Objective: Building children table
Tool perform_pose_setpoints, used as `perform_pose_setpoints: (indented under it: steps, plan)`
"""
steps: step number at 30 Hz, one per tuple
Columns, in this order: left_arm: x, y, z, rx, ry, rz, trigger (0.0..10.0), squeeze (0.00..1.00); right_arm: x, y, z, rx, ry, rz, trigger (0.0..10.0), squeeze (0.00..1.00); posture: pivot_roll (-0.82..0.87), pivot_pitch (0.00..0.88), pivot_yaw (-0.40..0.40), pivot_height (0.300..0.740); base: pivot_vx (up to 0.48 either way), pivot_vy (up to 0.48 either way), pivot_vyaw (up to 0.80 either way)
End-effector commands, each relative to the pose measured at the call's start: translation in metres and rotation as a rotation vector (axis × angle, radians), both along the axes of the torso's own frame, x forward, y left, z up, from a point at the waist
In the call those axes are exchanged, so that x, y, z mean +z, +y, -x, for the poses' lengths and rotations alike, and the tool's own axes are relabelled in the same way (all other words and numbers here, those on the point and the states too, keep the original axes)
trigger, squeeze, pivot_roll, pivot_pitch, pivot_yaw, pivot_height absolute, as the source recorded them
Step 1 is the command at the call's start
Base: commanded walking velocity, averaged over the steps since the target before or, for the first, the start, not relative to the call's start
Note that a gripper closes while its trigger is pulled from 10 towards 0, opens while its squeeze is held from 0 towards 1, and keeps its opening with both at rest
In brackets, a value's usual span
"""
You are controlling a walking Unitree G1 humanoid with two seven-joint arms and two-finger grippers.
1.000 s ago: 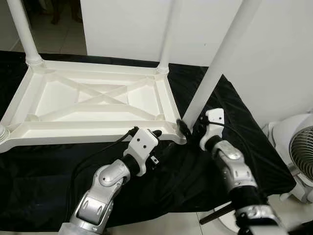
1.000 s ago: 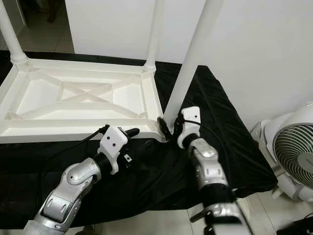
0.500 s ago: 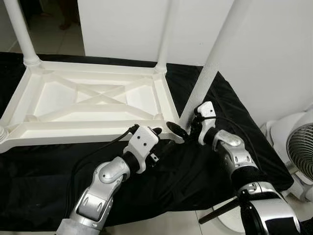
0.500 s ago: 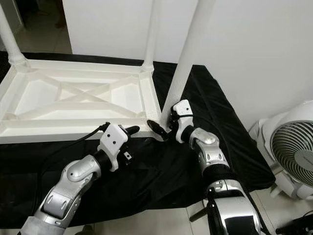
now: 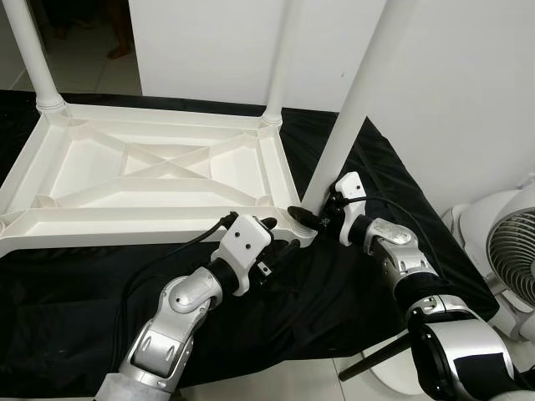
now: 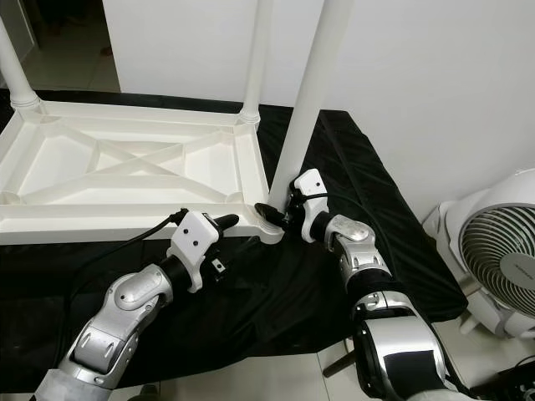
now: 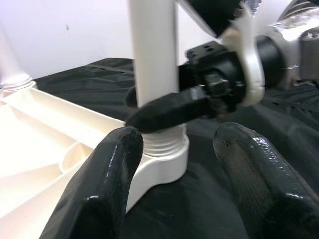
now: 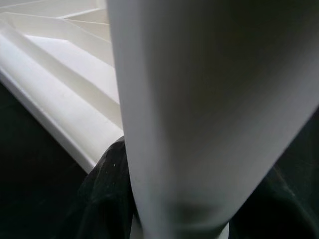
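At the upturned tabletop's near corner: right claw clenched round the upright leg's base; left claw released, just beside.

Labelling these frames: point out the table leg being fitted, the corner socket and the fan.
table leg (image 6: 303, 109), right eye view, mid shaft.
corner socket (image 7: 162, 154), left wrist view, ribbed collar.
fan (image 6: 501, 267), right eye view, grille.

My two arms were shiny silver with black joints. Each wrist wore a white block, and a black cable looped back from my left one. My left gripper and right gripper had long black fingers, fat, round and glossy. Small screw holes dotted my right wrist.
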State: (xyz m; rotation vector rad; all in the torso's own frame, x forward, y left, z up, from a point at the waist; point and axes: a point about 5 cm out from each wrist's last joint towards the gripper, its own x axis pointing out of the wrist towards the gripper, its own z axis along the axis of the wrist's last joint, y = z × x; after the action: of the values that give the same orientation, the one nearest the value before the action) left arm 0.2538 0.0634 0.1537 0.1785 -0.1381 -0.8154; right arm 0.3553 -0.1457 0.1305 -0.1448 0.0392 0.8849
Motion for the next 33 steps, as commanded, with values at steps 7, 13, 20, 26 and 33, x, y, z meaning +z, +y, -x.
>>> perform_pose_setpoints:
  steps: [7, 13, 20, 26, 33]
  plan:
    - [-0.001, -0.004, 0.001, -0.004, 0.001, 0.0, 10.0, 0.0, -0.02, -0.005, 0.016, 0.03, 0.044, 0.026, 10.0, 0.0, 0.16, 0.0, -0.123, 0.74, 0.0, 0.0, 0.0]
    - [-0.002, -0.006, 0.001, -0.017, 0.007, 0.007, 10.0, 0.0, -0.014, 0.002, 0.021, -0.181, -0.032, -0.084, 10.0, 0.0, 0.14, 0.0, -0.114, 0.74, 0.0, 0.0, 0.0]
    - [-0.002, -0.008, 0.0, -0.025, 0.011, 0.011, 10.0, 0.0, -0.013, 0.021, 0.029, -0.426, -0.021, -0.169, 10.0, 0.0, 0.13, 0.0, -0.11, 0.74, 0.0, 0.0, 0.0]
    - [-0.001, -0.01, 0.0, -0.037, 0.013, 0.017, 10.0, 0.0, -0.023, 0.021, 0.037, -0.851, 0.035, -0.122, 10.0, 0.0, 0.12, 0.0, -0.104, 0.74, 0.0, 0.0, 0.0]
    - [-0.001, -0.011, -0.001, -0.043, 0.012, 0.017, 10.0, 0.0, -0.013, 0.032, 0.044, -0.867, 0.025, -0.155, 10.0, 0.0, 0.12, 0.0, -0.104, 0.74, 0.0, 0.0, 0.0]
